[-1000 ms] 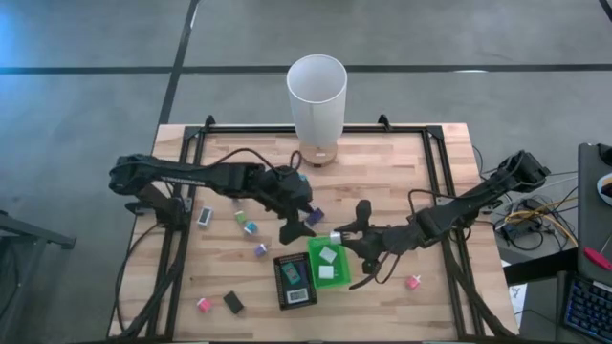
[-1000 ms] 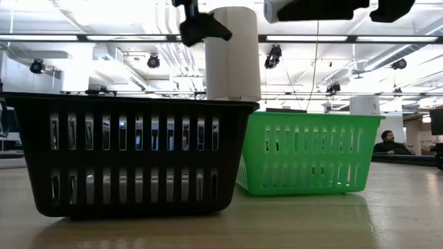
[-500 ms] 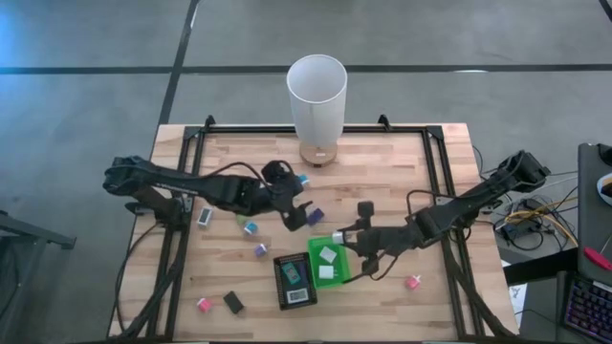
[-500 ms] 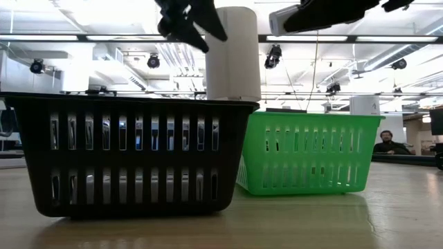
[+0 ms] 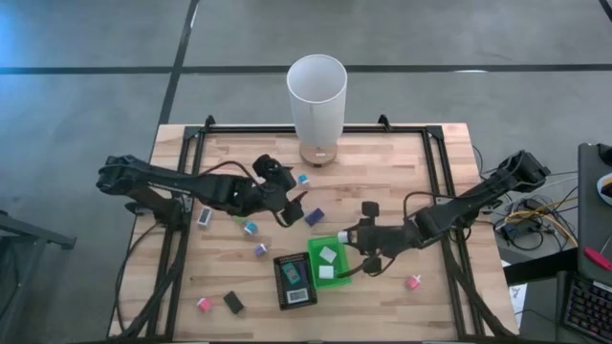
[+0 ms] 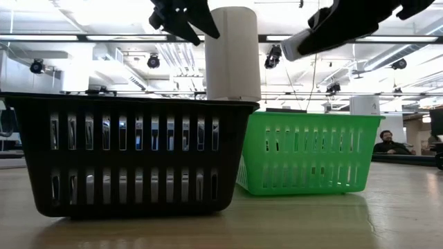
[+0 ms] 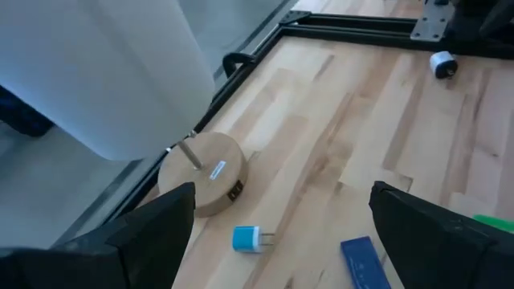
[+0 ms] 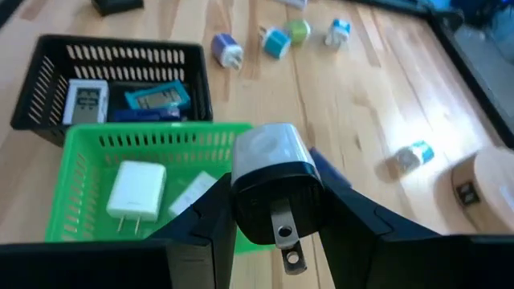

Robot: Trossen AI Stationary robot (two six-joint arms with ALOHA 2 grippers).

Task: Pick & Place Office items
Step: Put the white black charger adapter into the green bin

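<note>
Since a second ago your right gripper (image 8: pixel 277 210) has kept its charger plug (image 8: pixel 273 189) near the green basket's (image 5: pixel 316 250) right rim, and your left gripper (image 5: pixel 292 204) has pulled back left and farther from the baskets.

That plug, a rounded dark block with a pale end and two metal prongs, sits pinched between the right fingers (image 8: pixel 201 221), prongs pointing back toward the wrist, over the green basket's back right corner. It looks light and rigid, a hard smooth shell, so I judge it can twist or slip if you squeeze near the rounded end. Hold it across the flat sides, not by the prongs.

Two white adapters (image 5: pixel 330 263) already lie in the green basket; the black basket (image 5: pixel 295 280) just left of it holds a teal-screened item. Loose plugs remain on the wood: a blue one (image 7: pixel 246 238) near the round wooden base (image 7: pixel 210 172) of the white cylinder (image 5: pixel 316 91), others left of the baskets, and a pink one (image 5: pixel 413 282) to the right.

Your left gripper hovers with fingers spread wide and empty, near that blue plug.
</note>
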